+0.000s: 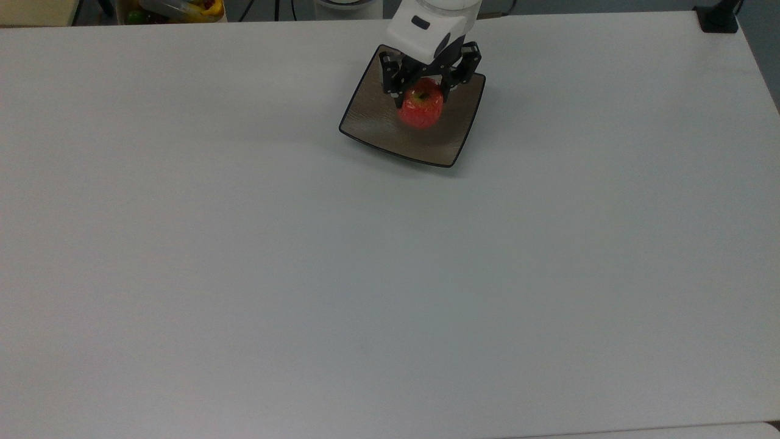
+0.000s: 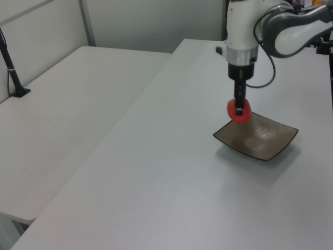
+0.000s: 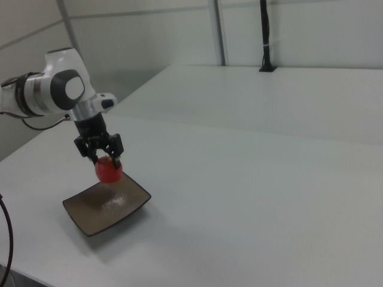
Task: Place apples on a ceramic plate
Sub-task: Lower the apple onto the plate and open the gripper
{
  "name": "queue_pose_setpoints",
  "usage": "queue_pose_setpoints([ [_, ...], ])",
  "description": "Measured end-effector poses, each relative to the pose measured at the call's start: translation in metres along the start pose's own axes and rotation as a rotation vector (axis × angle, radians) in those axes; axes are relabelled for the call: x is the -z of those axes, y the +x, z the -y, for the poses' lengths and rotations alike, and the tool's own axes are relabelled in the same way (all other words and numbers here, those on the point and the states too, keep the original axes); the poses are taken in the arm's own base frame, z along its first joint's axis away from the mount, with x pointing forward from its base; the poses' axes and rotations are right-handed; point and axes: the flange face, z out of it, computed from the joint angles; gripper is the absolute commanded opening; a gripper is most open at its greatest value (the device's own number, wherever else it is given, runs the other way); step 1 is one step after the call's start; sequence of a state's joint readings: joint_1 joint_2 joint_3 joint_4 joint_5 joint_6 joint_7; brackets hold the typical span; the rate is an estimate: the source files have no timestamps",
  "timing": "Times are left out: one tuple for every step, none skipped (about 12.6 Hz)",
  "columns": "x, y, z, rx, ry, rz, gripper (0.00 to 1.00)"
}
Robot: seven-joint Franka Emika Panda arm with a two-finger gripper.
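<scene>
A small glossy red apple (image 1: 421, 108) with a yellow-green stem dimple hangs in my gripper (image 1: 422, 96), whose black fingers are shut on it from both sides. It hovers above the square brown-grey ceramic plate (image 1: 378, 128) near the table's far edge in the top view. In the left view the apple (image 2: 239, 110) hangs over the plate's (image 2: 260, 138) far-left part, held by the gripper (image 2: 239, 108). In the right view the apple (image 3: 109, 170) sits just above the plate (image 3: 105, 206), the gripper (image 3: 103, 160) clamping it from above.
The white table (image 1: 390, 274) stretches wide around the plate. A black post base (image 1: 718, 18) stands at the top view's far right corner. A second white table (image 2: 62, 114) adjoins on the left view's left, with a black pole (image 2: 11, 70) on it.
</scene>
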State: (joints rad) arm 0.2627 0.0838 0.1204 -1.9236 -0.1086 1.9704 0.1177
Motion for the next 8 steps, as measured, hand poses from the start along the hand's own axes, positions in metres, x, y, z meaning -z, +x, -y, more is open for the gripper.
queue_pose_setpoints([
  [-0.011, -0.007, 0.006, 0.03, -0.004, 0.036, 0.49],
  [-0.02, -0.012, 0.01, 0.054, -0.006, 0.063, 0.63],
  [-0.031, -0.017, 0.012, 0.074, -0.007, 0.09, 0.68],
  [-0.038, -0.02, 0.012, 0.085, -0.008, 0.106, 0.79],
  [-0.044, -0.022, 0.013, 0.093, -0.008, 0.118, 0.79],
  [-0.047, -0.022, 0.013, 0.097, -0.008, 0.124, 0.79],
  [-0.049, -0.023, 0.013, 0.099, -0.008, 0.128, 0.8],
  [-0.05, -0.023, 0.013, 0.099, -0.008, 0.13, 0.79],
])
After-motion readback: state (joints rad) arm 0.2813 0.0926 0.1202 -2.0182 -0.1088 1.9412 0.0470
